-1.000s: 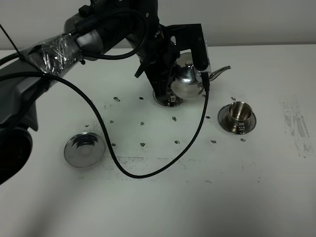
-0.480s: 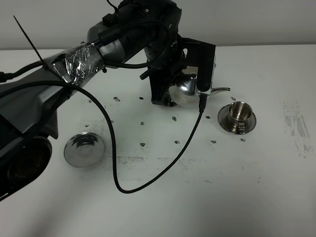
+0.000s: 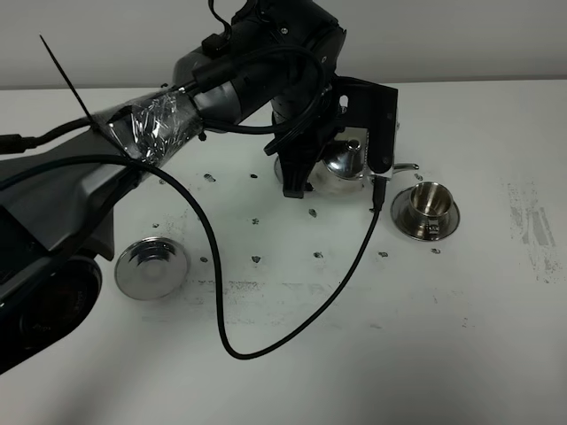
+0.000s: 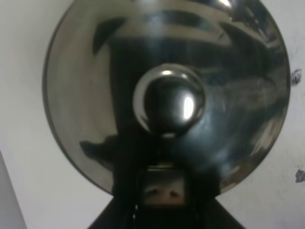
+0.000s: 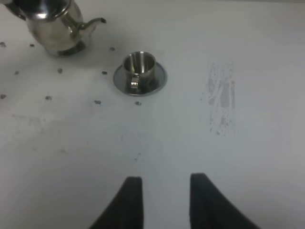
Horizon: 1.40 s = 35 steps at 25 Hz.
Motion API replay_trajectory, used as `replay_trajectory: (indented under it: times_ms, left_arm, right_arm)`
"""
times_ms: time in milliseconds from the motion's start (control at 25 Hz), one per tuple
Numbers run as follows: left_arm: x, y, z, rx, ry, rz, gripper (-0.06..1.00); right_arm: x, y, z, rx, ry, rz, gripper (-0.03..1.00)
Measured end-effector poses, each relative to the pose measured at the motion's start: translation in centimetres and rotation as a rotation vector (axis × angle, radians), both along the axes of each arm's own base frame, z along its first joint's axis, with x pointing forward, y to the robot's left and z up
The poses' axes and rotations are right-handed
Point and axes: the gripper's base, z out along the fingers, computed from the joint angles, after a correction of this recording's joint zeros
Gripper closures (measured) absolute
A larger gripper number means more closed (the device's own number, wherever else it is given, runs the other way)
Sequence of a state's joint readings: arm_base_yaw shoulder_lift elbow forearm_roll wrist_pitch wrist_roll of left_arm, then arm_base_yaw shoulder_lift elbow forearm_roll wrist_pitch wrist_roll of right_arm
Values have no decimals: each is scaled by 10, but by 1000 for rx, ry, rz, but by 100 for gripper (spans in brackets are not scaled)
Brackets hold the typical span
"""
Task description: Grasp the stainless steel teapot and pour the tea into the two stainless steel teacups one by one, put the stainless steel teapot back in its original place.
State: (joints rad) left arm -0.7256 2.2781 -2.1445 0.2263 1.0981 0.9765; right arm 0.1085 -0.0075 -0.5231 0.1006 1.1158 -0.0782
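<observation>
On teacup [image 5: 138, 64] front, unreadable dark mark [image 5: 135, 86]

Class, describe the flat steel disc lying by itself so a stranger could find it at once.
Take the white table and look at its left side in the high view. There, beside the looping black cable, lies the flat round shiny steel disc. Unlike the flared steel saucer on the right, it carries no cup.

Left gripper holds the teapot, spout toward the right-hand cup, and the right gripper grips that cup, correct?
No: the right gripper holds nothing, well clear of the teacup, as the right wrist view shows. The left gripper does hold the teapot, spout toward it.
</observation>
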Motion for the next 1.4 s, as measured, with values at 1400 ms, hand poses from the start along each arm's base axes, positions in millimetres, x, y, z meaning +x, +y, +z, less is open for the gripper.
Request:
replay_trajectory:
  times_ms: [1400]
  left_arm:
    - [-3,-32,-23,172,-71,-71,75]
  right_arm:
    - [0,0,0,0,0,0,74]
